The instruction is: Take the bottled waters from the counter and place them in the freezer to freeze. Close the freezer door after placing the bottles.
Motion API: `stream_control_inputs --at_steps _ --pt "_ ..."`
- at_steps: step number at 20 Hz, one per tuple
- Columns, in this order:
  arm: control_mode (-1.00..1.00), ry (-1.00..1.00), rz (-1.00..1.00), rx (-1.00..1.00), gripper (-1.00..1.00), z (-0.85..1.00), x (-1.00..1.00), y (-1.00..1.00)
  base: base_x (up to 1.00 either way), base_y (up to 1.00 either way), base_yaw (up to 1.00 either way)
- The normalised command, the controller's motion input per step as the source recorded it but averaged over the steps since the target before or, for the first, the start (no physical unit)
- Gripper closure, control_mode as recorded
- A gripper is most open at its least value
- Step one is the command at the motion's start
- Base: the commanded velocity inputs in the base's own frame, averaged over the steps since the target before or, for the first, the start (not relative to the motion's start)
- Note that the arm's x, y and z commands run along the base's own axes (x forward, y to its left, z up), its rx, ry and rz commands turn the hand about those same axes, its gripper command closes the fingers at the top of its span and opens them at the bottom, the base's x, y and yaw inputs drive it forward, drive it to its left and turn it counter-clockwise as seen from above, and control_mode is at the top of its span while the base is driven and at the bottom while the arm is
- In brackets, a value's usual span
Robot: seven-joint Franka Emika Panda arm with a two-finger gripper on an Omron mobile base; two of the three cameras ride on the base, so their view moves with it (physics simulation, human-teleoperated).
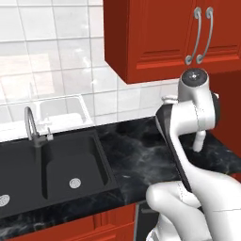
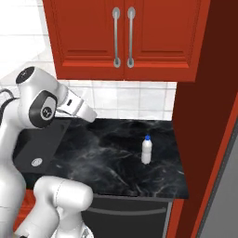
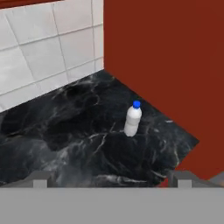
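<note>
**One bottle on the worktop, open hand still well to the left of it**

And here we are at the counter, black marble-look with pale veins, and there stands a bottled water, upright, blue cap on top, out on the bare stone toward the right-hand end. It sits near the tall red side panel but clear of it, and well forward of the white tiled wall. Nothing crowds it, which leaves room on both sides for a finger.

The gripper looks down and across at that same bottle from the hand view, with the two dark fingertips set far apart at the bottom. The jaws are spread wide and carry nothing. The bottle sits roughly between them but well ahead, so this reads as a lining-up pose, not a grasp.

From the right base view the arm is folded high, wrist tipped toward the bottle, keeping clear of the red upper cabinets. Over on the left base view there is the black sink and its tap, well apart from the action.

My read: the approach is on, no pickup yet. The bottle is tall and narrow, so a clumsy nudge could topple it. I see just the one bottle here, and a sliver of grey at the far right may be the freezer, though I can't be sure.
</note>
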Motion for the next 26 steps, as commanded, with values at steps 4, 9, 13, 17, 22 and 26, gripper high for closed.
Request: stream_control_inputs --at_steps 4,9,13,17,22,26 --pt "-1.0 0.05 -0.4 -0.05 -1.0 -0.44 0.18 -0.52 0.0 0.0 0.0" --pt "-1.0 0.01 -0.28 -0.08 -1.0 -0.46 0.65 -0.37 0.0 0.0 0.0" --pt "-1.0 0.0 -0.1 -0.06 -1.0 -0.53 0.64 0.0 0.0 0.0 0.0" --pt "-1.0 -0.03 -0.07 -0.02 -1.0 -0.36 0.59 0.03 0.0 0.0 0.0" --pt "-1.0 -0.02 -0.02 0.0 -1.0 -0.32 0.37 0.18 0.0 0.0 0.0" --pt "-1.0 -0.15 -0.01 -0.01 -1.0 -0.52 0.13 0.0 0.0 0.0 0.0"
